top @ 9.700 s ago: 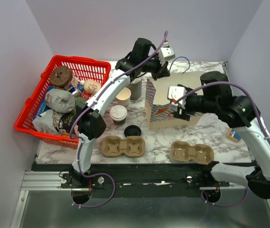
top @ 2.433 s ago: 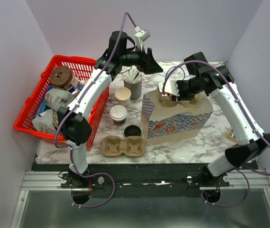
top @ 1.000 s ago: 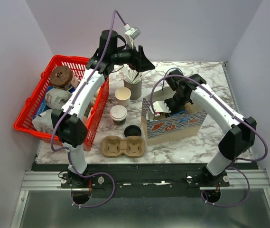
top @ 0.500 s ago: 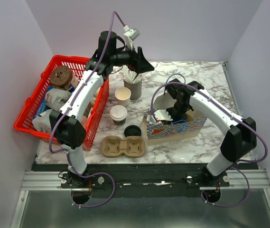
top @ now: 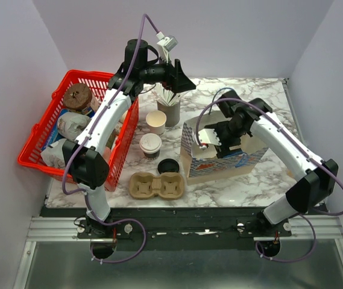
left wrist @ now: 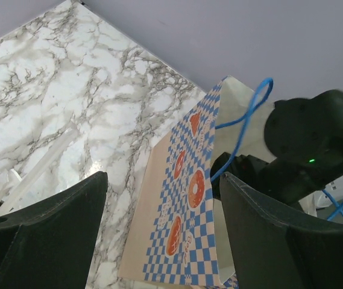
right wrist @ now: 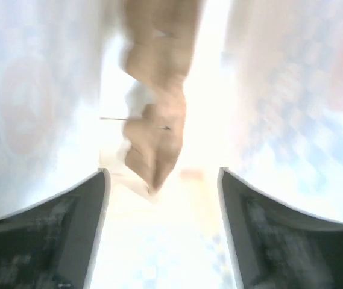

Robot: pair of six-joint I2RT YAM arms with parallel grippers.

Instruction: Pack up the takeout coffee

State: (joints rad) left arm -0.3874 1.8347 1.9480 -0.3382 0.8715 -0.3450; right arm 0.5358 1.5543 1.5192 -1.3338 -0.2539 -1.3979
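The takeout coffee (top: 150, 145), a small dark cup with a white lid, stands on the marble left of the blue-checked paper bag (top: 219, 162). My right gripper (top: 214, 144) reaches down into the bag's open top with its jaws open and nothing between them. In the glare of the right wrist view, the right gripper (right wrist: 162, 174) hangs over a blurred brown cardboard shape (right wrist: 156, 114) inside the bag. My left gripper (top: 186, 84) is open and held high behind the bag, well away from the coffee. The left wrist view looks past the left gripper (left wrist: 162, 180) onto the bag (left wrist: 186, 198).
A cream open cup (top: 156, 121) and a grey cup of sticks (top: 170, 109) stand behind the coffee. A black lid (top: 168, 165) and a cardboard cup carrier (top: 157, 185) lie in front of it. A red basket (top: 41, 158) of packets fills the left side.
My right gripper has opened inside the bag and risen a little from its lowest point. The bag now stands more upright. The left arm has moved up and aside.
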